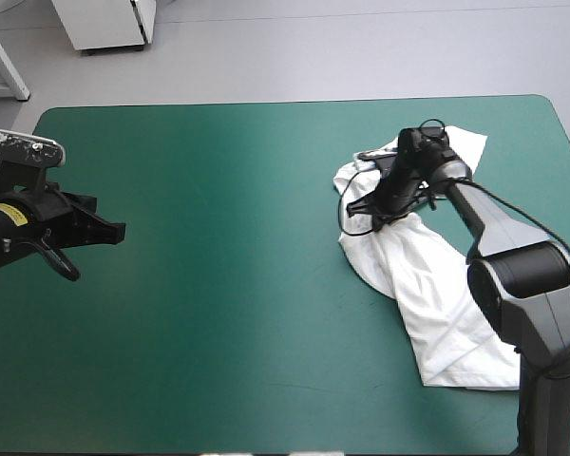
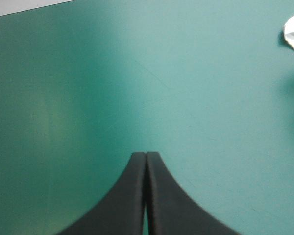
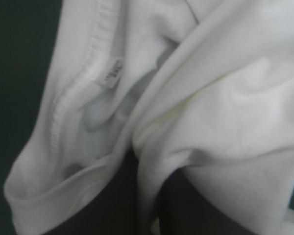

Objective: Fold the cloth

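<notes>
One white T-shirt (image 1: 427, 285) lay crumpled in a long, twisted strip on the right side of the cover (image 1: 218, 237), collar seam and label showing. The right gripper (image 3: 147, 169) was clamped on a fold at its far end. The left gripper (image 2: 146, 156), fingers pressed together, hung over bare cover, well apart.

- We see the T-shirt (image 1: 427, 285), white and short-sleeved, lying crumpled in one long, twisted band on the right side of the teal-green table (image 1: 218, 237).
- It runs from near the far edge towards the near right corner, where it widens and lies flatter.
- Close up, its stitched neckline (image 3: 73, 98) and small label (image 3: 110, 73) show, with a fold pinched in the right gripper (image 3: 148, 205).
</notes>
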Robot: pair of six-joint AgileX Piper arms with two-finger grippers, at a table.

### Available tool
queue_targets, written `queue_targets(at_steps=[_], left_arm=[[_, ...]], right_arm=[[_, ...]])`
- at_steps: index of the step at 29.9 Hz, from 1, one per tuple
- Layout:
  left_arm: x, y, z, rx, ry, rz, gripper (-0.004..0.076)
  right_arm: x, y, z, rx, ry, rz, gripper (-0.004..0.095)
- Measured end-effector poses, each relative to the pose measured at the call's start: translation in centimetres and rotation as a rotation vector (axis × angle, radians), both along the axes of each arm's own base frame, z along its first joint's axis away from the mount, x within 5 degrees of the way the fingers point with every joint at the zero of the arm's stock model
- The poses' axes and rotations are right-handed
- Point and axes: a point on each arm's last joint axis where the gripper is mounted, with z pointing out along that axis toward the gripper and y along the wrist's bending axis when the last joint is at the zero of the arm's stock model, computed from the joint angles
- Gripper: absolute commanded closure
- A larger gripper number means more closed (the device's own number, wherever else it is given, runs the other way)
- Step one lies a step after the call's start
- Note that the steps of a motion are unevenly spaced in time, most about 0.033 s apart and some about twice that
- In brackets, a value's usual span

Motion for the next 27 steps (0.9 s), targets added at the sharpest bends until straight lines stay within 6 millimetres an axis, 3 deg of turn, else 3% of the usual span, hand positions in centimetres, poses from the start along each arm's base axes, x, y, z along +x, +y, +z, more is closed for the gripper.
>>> queue_targets(at_steps=[5,7,14,19,22,27], left_arm=[[0.0,0.0,0.0,0.002,0.0,-0.002,0.0746],[0.0,0.0,0.0,0.002,0.0,-0.002,0.0746],[0.0,0.0,0.0,0.005,-0.001,-0.004,0.0746],[0.0,0.0,0.0,0.005,-0.001,-0.004,0.0746],[0.0,0.0,0.0,0.005,-0.001,-0.004,0.0746],[0.0,0.0,0.0,0.005,-0.001,-0.004,0.0746]], right_arm=[[-3.1,7.1,0.0,0.043,0.022,0.16,0.0925],[-5.1,10.4,0.0,0.073,0.042,0.233,0.0925],[-12.3,19.1,-0.2,0.183,0.131,0.447,0.0925],[-17.6,23.4,-0.5,0.224,0.194,0.568,0.0925],[-20.1,24.9,-0.6,0.23,0.216,0.625,0.0925],[-22.3,26.1,-0.4,0.229,0.234,0.667,0.0884]])
